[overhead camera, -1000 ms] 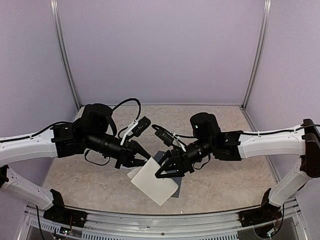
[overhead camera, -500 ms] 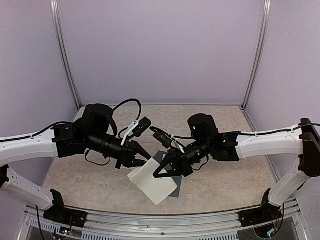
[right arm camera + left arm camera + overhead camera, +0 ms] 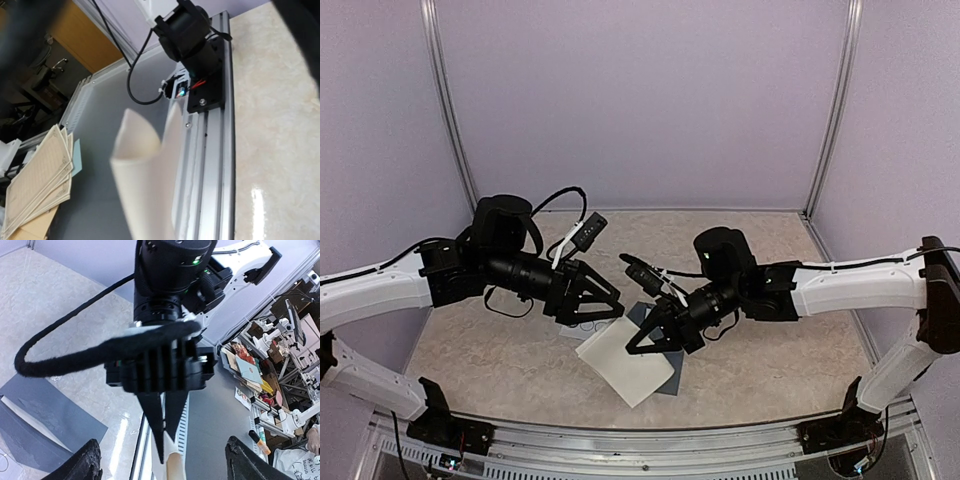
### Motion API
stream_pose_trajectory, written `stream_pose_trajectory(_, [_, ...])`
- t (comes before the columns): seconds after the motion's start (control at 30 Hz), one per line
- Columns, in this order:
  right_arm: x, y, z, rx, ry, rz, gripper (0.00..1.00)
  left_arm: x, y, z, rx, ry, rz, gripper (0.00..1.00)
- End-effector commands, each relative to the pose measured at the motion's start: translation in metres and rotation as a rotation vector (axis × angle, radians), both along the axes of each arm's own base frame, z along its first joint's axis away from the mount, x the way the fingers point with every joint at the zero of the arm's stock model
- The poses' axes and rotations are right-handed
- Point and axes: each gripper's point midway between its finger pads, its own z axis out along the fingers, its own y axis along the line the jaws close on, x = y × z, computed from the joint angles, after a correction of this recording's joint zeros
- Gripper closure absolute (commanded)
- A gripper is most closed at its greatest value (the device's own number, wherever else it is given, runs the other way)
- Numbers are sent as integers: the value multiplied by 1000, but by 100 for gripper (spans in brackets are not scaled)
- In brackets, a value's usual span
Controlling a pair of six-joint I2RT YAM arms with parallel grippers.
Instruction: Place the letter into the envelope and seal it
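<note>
The letter [image 3: 625, 365] is a folded white sheet held off the table over the dark blue-grey envelope [image 3: 640, 314]. My right gripper [image 3: 643, 345] is shut on the letter's upper right edge. In the left wrist view its black fingertips pinch the white letter [image 3: 173, 466], with the envelope [image 3: 45, 412] flat on the table at lower left. The letter [image 3: 145, 175] curls up blurred in the right wrist view. My left gripper [image 3: 606, 307] hangs open just left of the letter, touching nothing, and its own fingertips [image 3: 86, 466] stand wide apart.
A small white strip [image 3: 577, 326] lies on the table under my left gripper. The aluminium rail [image 3: 210, 165] and an arm base [image 3: 192, 37] run along the table's near edge. Purple walls close in the back and sides.
My left gripper has let go of the letter, opened and drawn back to the left. My right gripper closed on the letter and now holds it alone.
</note>
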Motion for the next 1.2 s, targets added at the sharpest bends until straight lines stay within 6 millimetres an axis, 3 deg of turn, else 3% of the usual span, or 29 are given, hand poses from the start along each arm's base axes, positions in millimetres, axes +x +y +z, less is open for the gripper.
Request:
stream_pose_trajectory(0.0, [1,4,5,1,-23,-9,100,-11,-5,26,-89,12,-49,16])
stream_pose_trajectory(0.2, [3,4,6,-5,-26,-14,100,-8,-14,4,-9,13,-29,14])
stream_pose_trajectory(0.3, [3,4,6,-8,-27,-19,100,-6,-18,-8,35,15,-20,19])
stream_pose_trajectory(0.67, [5,4,1,-27,-26,-28,100,-3,-20,-25,90,19,-17,84])
stream_pose_trajectory(0.8, [3,2,-1,-36,-23,-24,100,0,-17,-31,113,9,-5,99])
stream_pose_trajectory(1.0, [-1,-5,-4,-49,-2,-23,99,1,-11,-33,107,3,-12,100])
stream_pose_trajectory(1.07, [-3,-8,-2,-39,10,-24,83,-2,-11,-31,96,5,-33,100])
stream_pose_trajectory(1.17, [-5,-14,1,-22,24,-31,79,-6,-10,-30,89,5,-50,100])
